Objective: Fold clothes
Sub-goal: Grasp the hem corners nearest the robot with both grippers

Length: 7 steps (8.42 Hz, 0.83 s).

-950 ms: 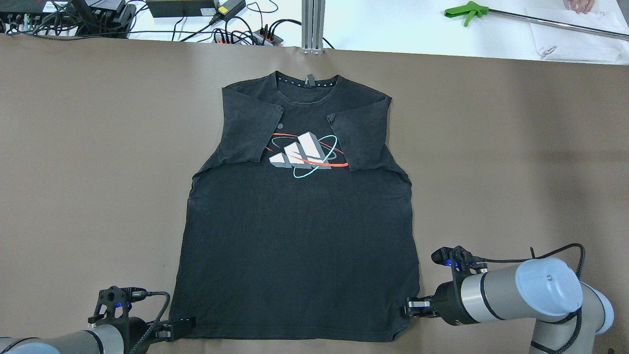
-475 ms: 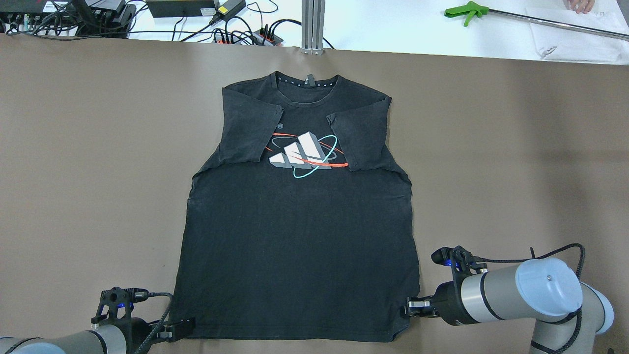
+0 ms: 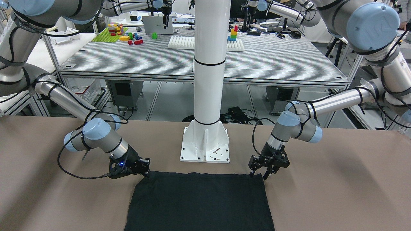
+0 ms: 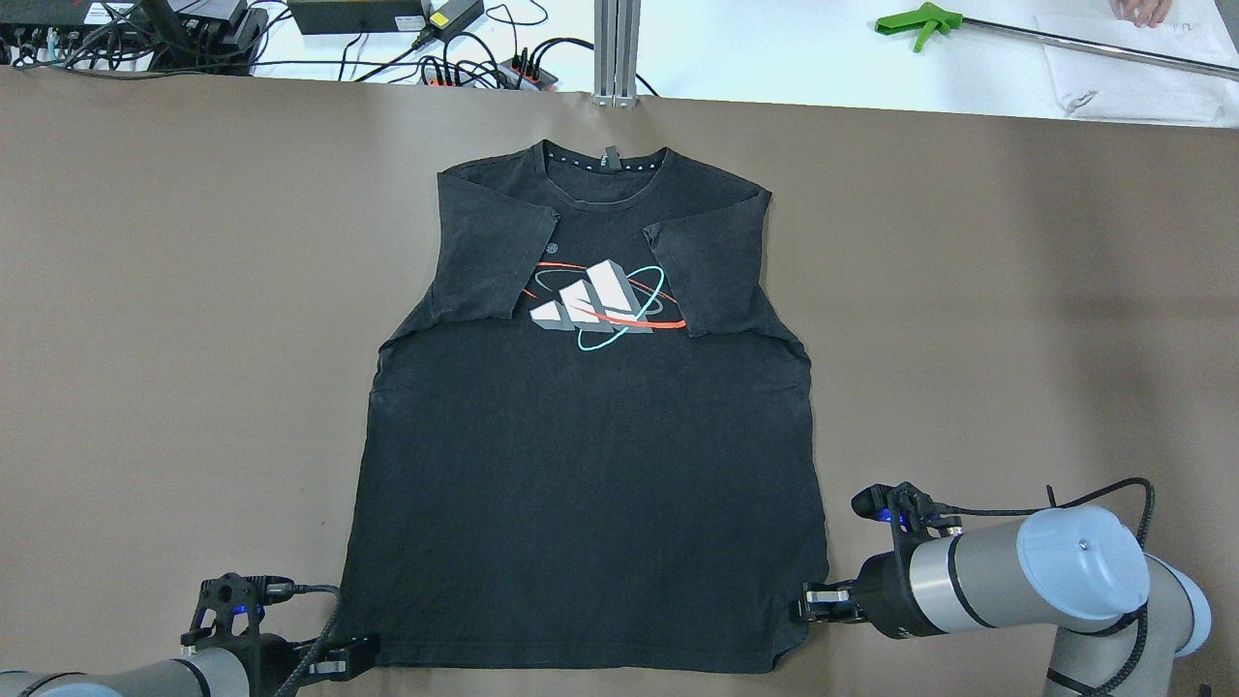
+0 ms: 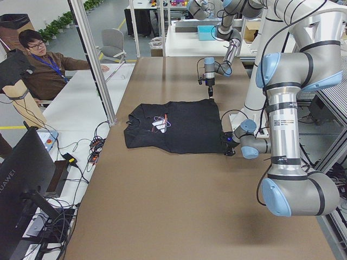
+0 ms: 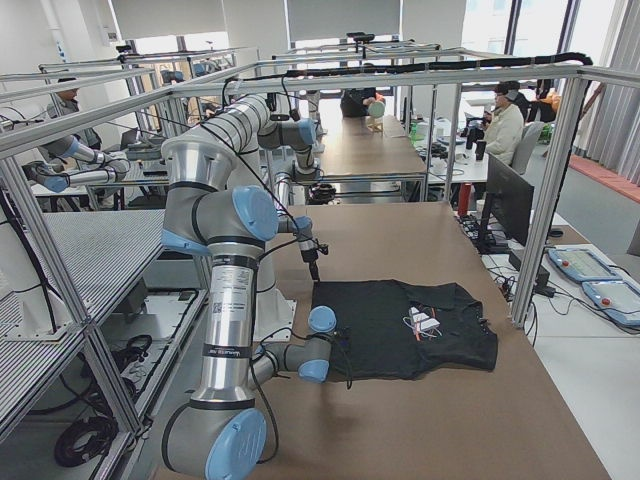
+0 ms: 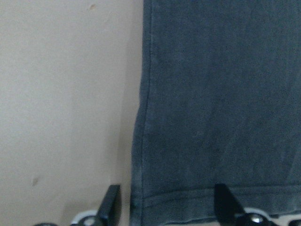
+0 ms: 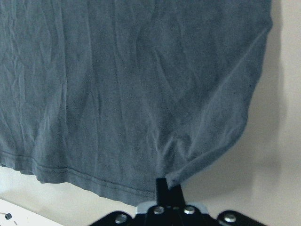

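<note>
Brown bench (image 4: 194,290) carries a soft, limp garment (image 4: 590,465): your right hand (image 8: 168,184) pinches one hem corner; left hand (image 7: 167,201), open, straddles the other.

Far across the brown table (image 4: 145,290) from the right pincer (image 4: 800,608), a green-handled grabber (image 4: 920,19) lies on the white bench (image 4: 774,48). Far beyond the left pincer (image 4: 363,653) lie cables and power strips (image 4: 523,74), beside an aluminium post (image 4: 617,48).
</note>
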Each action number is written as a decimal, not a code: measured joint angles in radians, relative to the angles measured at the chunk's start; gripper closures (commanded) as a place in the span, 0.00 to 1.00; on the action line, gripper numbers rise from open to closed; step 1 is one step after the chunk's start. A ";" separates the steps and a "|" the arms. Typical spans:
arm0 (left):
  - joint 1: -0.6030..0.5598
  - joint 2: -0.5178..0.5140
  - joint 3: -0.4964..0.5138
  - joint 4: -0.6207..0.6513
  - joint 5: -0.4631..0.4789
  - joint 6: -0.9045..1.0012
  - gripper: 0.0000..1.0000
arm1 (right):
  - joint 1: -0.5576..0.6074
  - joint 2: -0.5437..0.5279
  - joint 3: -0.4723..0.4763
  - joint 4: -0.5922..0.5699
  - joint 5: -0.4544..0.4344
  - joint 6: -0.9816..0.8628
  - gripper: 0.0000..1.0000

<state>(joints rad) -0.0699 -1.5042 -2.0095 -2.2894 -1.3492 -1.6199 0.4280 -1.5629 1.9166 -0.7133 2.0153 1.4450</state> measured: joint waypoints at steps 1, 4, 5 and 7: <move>0.005 0.001 0.000 0.000 0.001 0.000 0.96 | 0.001 0.000 0.000 0.000 0.004 0.000 1.00; 0.016 0.002 -0.003 -0.001 0.005 0.001 1.00 | 0.003 0.001 0.002 0.000 0.012 0.001 1.00; 0.019 0.002 -0.009 -0.001 0.007 0.000 1.00 | 0.004 0.001 0.004 0.000 0.013 0.005 1.00; 0.017 0.001 -0.041 -0.004 -0.009 0.006 1.00 | 0.016 0.000 0.026 0.000 0.031 0.008 1.00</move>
<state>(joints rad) -0.0528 -1.5035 -2.0505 -2.2937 -1.3577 -1.6138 0.4443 -1.5633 1.9425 -0.7132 2.0465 1.4534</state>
